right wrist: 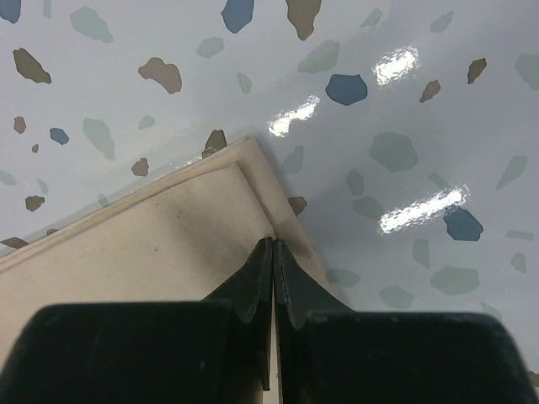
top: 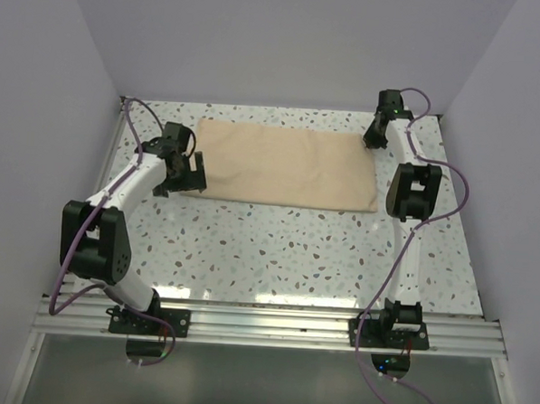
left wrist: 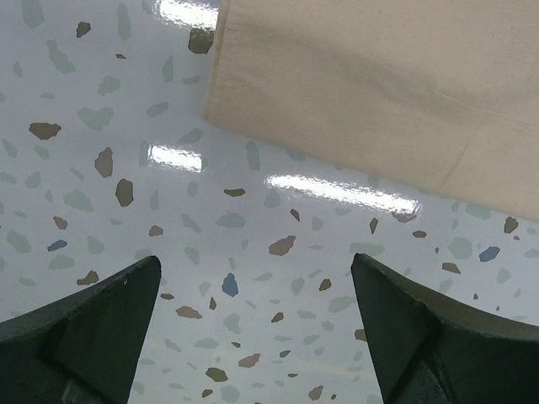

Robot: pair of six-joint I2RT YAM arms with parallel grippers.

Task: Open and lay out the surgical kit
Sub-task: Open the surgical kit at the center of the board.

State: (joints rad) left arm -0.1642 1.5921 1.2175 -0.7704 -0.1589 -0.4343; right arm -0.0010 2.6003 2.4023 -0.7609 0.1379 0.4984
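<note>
The beige cloth wrap [top: 285, 165] lies folded flat on the far half of the speckled table. The steel tray and the instruments are hidden. My left gripper [top: 183, 175] is open and empty, just off the wrap's near left corner; in the left wrist view the wrap [left wrist: 379, 84] lies ahead of the open gripper [left wrist: 254, 258]. My right gripper [top: 375, 135] is at the wrap's far right corner. In the right wrist view it [right wrist: 273, 241] is shut on the upper layer's corner of the wrap [right wrist: 152, 244].
White walls close in the table [top: 277, 248] at the back and on both sides. An aluminium rail [top: 264, 324] with both arm bases runs along the near edge. Purple cables loop beside each arm.
</note>
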